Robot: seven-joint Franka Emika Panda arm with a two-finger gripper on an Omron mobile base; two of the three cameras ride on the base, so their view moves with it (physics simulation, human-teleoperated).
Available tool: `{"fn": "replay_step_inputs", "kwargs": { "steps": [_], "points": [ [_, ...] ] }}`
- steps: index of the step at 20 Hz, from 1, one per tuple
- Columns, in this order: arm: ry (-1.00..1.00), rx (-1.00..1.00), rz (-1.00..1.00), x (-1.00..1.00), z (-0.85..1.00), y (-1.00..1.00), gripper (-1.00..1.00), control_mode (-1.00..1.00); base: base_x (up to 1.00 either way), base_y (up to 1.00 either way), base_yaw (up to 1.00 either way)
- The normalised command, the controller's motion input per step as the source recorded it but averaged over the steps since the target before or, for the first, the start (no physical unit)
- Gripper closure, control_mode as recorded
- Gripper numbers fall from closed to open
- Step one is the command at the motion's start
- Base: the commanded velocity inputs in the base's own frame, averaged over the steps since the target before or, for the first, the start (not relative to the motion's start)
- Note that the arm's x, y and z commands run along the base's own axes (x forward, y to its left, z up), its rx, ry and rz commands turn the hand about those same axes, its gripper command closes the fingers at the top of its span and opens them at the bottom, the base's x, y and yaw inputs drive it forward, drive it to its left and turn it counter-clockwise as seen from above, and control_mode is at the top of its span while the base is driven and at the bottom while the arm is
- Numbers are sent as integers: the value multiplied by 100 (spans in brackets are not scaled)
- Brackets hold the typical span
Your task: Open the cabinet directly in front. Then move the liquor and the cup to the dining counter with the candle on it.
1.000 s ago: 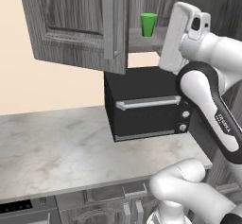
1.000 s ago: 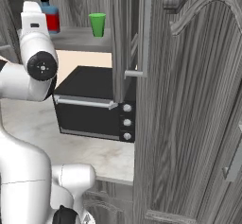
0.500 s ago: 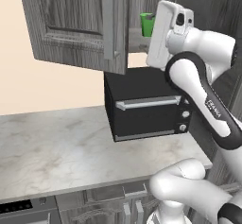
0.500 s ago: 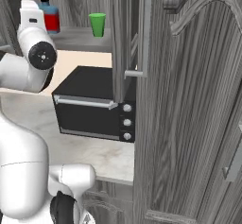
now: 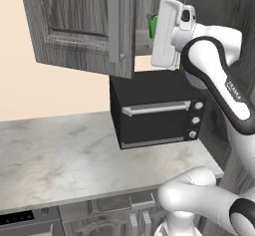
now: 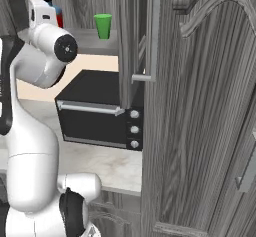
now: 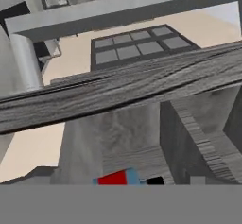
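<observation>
Left base view, going left to right: the cabinet (image 5: 84, 26) door hangs swung open over the marble counter (image 5: 55, 155), long silver handle (image 5: 115, 21) on its edge. Right of it the black microwave (image 5: 157, 110) sits under the shelf, and a sliver of the cup (image 5: 154, 27) peeks out green behind the raised white hand. Arm comes up from the lower right, elbow bent high, hand up at shelf level.

Right base view: arm on the left, wrist up by the shelf; the liquor (image 6: 58, 17) shows as a bit of blue and red with a black cap just behind the hand. Cup (image 6: 103, 26) stands upright on the shelf to the right of the bottle, apart from it. Further right, the other open door (image 6: 200, 131) takes up the foreground.

Hand view: red and blue bottle (image 7: 116, 177) at the bottom edge, cabinet wood around it.

Jaws hidden in the pictures; they look spread wide and nothing is held.

Progress, my read: cabinet opening still under way. Both items on the shelf, untouched. Left: grab bottle, carry to dining counter, same for cup. Early stage.
</observation>
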Motion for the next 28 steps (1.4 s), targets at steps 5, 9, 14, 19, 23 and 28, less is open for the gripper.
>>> {"fn": "replay_step_inputs", "kwargs": {
  "steps": [5,9,14,19,23,28],
  "points": [
    [0,0,10,26,-10,35,-100,-100,0,0,0],
    [0,0,12,35,-7,24,-100,-100,0,0,0],
    [0,0,13,20,-1,21,-100,-100,0,0,0],
    [0,-4,13,-13,0,42,-100,-100,0,0,0],
    [-11,-9,11,-77,0,57,-100,-100,0,0,0],
    [-28,-9,6,-100,2,62,-100,-100,0,0,0]
  ]
}}
